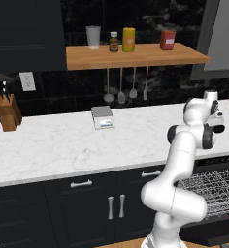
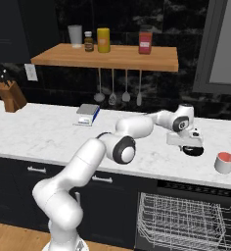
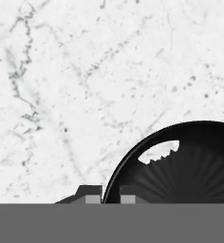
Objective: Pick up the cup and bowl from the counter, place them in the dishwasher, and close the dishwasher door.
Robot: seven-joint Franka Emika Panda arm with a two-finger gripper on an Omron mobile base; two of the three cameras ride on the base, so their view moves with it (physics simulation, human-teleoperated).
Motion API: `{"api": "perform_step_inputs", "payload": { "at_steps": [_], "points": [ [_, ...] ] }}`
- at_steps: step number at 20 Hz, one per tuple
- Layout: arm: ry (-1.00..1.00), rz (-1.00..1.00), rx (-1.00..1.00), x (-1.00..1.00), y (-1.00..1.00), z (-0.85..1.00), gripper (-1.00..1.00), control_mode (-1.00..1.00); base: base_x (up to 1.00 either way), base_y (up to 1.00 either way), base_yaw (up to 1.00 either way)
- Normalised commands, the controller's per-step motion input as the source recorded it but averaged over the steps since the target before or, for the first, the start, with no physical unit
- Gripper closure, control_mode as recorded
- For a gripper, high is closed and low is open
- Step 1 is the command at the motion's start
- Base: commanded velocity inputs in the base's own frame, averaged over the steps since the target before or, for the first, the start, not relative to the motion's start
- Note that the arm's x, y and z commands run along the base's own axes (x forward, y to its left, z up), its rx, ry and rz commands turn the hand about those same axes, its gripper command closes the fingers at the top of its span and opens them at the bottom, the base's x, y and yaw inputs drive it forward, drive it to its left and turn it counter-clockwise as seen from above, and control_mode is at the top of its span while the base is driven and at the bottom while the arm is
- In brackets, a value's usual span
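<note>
A: Bowl [image 3: 190, 166] first, by the look of it. Why is the end effector [image 3: 110, 197] down at its edge instead of over the middle?

B: A wide dish can't be spanned, so one fingertip [image 3: 91, 195] sits outside the dark rim and the other inside; the jaws are narrowed onto that rim, pinching it.

A: Is it off the table [image 2: 49, 132] yet?

B: I'd judge not; in the right base view the bowl [image 2: 193, 150] sits low on the marble beneath the hand.

A: And the cup [image 2: 224, 163]?

B: Standing upright just beside the bowl, apart from it, white with a red inside, waiting its turn.

A: Where does everything go?

B: Straight below: the dishwasher [image 2: 186, 220] is open under that stretch of table, grey wire rack pulled out, so the carry should be short.
</note>
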Motion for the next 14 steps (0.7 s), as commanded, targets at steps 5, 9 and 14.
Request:
{"api": "perform_step_inputs", "payload": {
  "at_steps": [5,9,14],
  "points": [
    [-0.02,0.00,0.41,-0.86,-0.04,0.00,1.00,-1.00,0.00,0.00,0.00],
    [-0.08,0.00,0.40,-1.00,0.00,0.18,1.00,-1.00,0.00,0.00,0.00],
    [-0.12,0.00,0.24,-1.00,0.32,0.31,1.00,-1.00,0.00,0.00,0.00]
  ]
}}
